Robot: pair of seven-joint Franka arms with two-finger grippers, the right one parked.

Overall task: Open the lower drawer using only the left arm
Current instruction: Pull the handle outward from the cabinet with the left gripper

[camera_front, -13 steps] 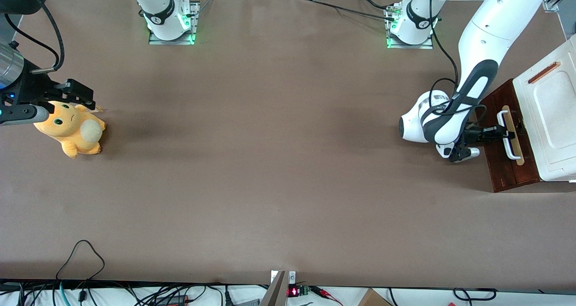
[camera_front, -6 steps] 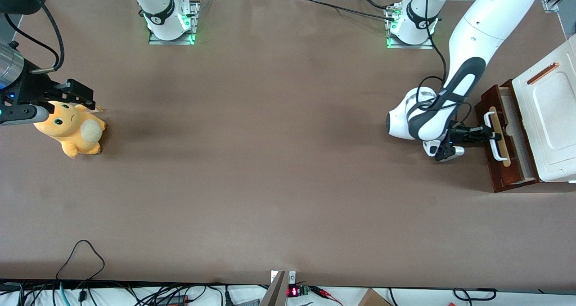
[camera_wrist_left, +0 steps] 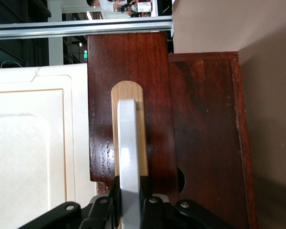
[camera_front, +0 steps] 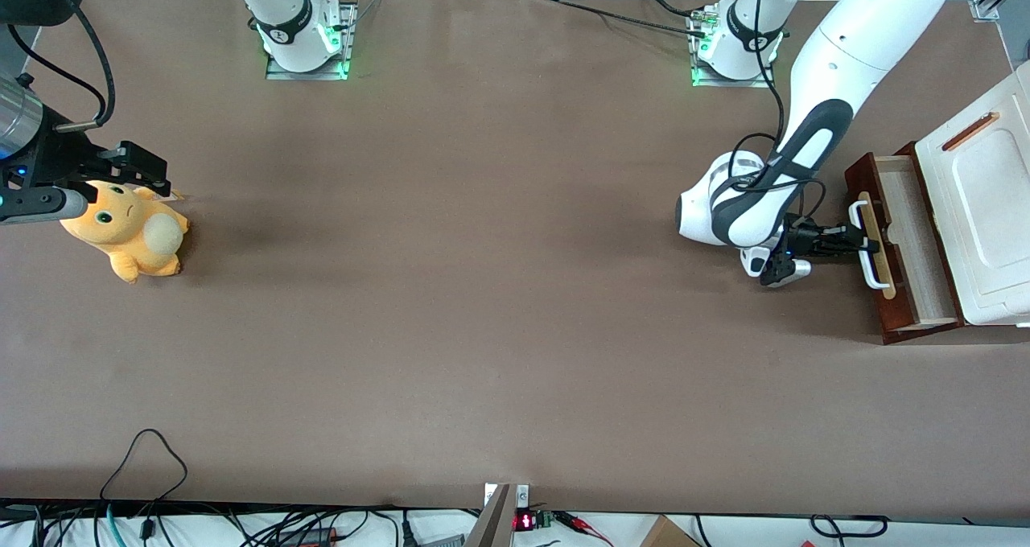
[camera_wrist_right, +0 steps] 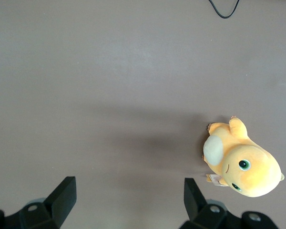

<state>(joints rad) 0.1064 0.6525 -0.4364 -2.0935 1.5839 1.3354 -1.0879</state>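
The left arm [camera_front: 813,121] reaches down over the working arm's end of the table [camera_front: 483,330], and its gripper [camera_front: 865,244] is clamped on the white handle [camera_front: 866,245] of the lower drawer [camera_front: 881,249]. In the left wrist view the black fingers [camera_wrist_left: 109,205] sit tight on either side of the handle bar [camera_wrist_left: 128,162], with the bar running straight out from between them over its tan wooden strip [camera_wrist_left: 142,124].

Just past the gripper, the drawer's dark reddish-brown front stands pulled out from the white cabinet [camera_front: 986,201], and a band of pale wood inside [camera_front: 917,241] shows between the front and the cabinet top. Under the drawer, the darker wooden base [camera_front: 909,330] sticks out nearer the front camera than the gripper. An orange slot [camera_front: 972,130] marks the cabinet top, farther from the front camera than the gripper.

Well away from the gripper, toward the parked arm's end of the table, an orange plush toy [camera_front: 129,237] lies on the brown surface, also seen in the right wrist view [camera_wrist_right: 240,164]
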